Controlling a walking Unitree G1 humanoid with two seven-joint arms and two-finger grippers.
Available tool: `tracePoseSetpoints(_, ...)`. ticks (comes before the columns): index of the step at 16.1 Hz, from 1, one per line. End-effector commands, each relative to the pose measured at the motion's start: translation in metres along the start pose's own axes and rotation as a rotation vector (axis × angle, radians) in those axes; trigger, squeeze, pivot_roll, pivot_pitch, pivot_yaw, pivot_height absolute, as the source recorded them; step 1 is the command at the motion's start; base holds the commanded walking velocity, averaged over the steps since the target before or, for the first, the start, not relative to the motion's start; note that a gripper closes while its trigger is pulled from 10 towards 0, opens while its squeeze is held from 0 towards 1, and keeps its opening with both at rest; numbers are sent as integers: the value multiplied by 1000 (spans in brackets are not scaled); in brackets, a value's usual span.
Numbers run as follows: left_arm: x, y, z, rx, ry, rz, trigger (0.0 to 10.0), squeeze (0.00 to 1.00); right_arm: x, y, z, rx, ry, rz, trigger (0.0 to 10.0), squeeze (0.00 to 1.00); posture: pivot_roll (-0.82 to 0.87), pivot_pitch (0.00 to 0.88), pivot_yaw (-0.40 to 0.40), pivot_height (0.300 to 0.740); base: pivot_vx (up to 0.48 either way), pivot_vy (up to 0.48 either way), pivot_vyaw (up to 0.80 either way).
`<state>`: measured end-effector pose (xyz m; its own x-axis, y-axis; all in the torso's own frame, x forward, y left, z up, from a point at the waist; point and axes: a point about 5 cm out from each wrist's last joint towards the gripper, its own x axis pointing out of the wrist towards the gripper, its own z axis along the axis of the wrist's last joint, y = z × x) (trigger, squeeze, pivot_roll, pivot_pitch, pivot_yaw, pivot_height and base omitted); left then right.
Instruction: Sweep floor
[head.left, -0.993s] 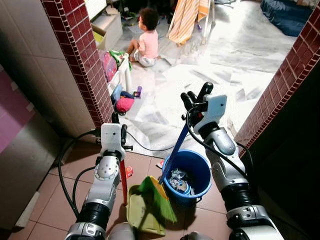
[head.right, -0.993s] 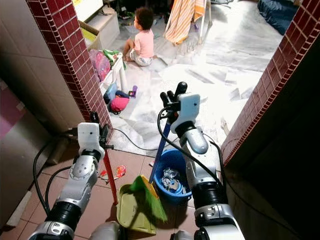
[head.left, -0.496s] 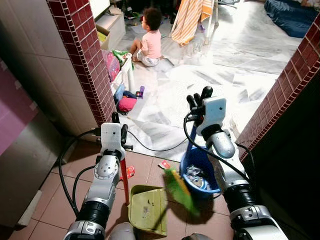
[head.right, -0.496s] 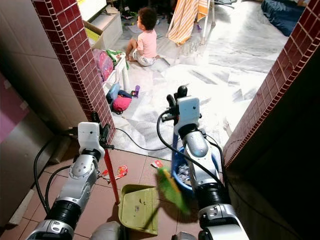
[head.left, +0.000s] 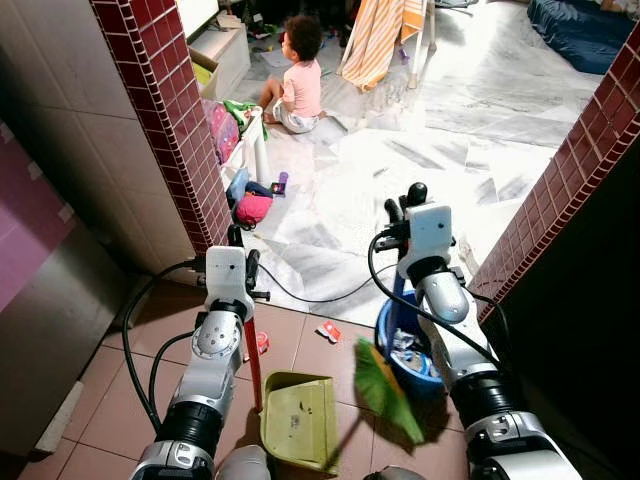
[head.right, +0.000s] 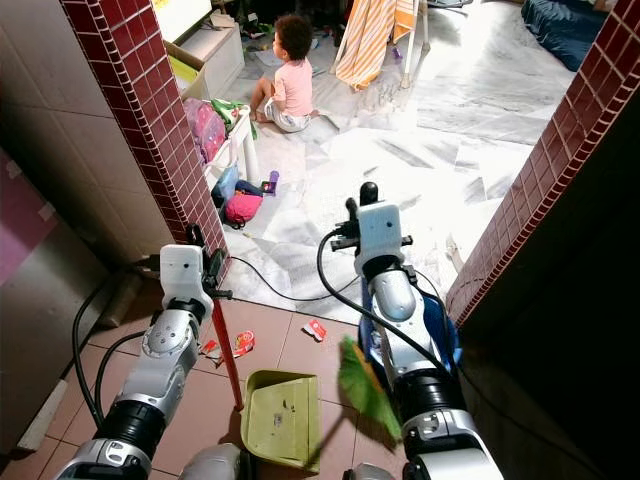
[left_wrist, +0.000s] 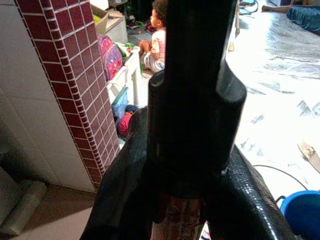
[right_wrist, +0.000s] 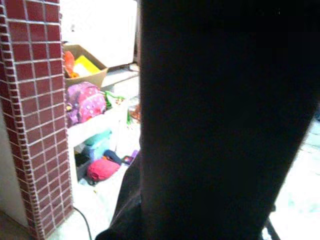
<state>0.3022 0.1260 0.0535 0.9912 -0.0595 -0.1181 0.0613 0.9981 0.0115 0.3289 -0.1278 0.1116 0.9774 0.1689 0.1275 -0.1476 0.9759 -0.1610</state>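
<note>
Terracotta floor tiles are carrying a yellow-green dustpan, which is standing just in front of the robot with its red handle rising upright. The left gripper is clenching its fingers around the top of that handle. The right gripper is grasping a blue broom handle, and the green broom head is hanging tilted and blurred just beside the dustpan, in front of a blue bucket holding scraps. A small red wrapper is lying on the tiles near the bucket. Beyond the red brick pillar, a child is sitting on the pale marble floor among scattered toys.
</note>
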Motion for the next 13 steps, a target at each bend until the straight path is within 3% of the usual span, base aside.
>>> tracePoseSetpoints(1,0,-2,-5,1,38,-14,10000,0,4,-8,6,-78,-26,-6,10000,0,-25,0,29,740,0,0,0)
tracePoseSetpoints(4,0,-4,-6,1,41,-20,10000,0,3,-6,3,-51,-23,3,10000,0,-27,0,30,740,0,0,0)
tracePoseSetpoints(5,0,-7,-6,-14,51,-39,10000,0,-2,2,1,40,-16,51,10000,0,-27,0,30,740,0,0,0)
tracePoseSetpoints(8,-3,-7,-4,-38,41,-49,10000,0,-17,13,-12,137,36,105,10000,0,-25,0,33,740,0,0,0)
tracePoseSetpoints(13,-14,5,-7,-45,19,-14,10000,0,-38,-3,-24,132,60,-12,10000,0,-29,0,45,740,0,0,0)
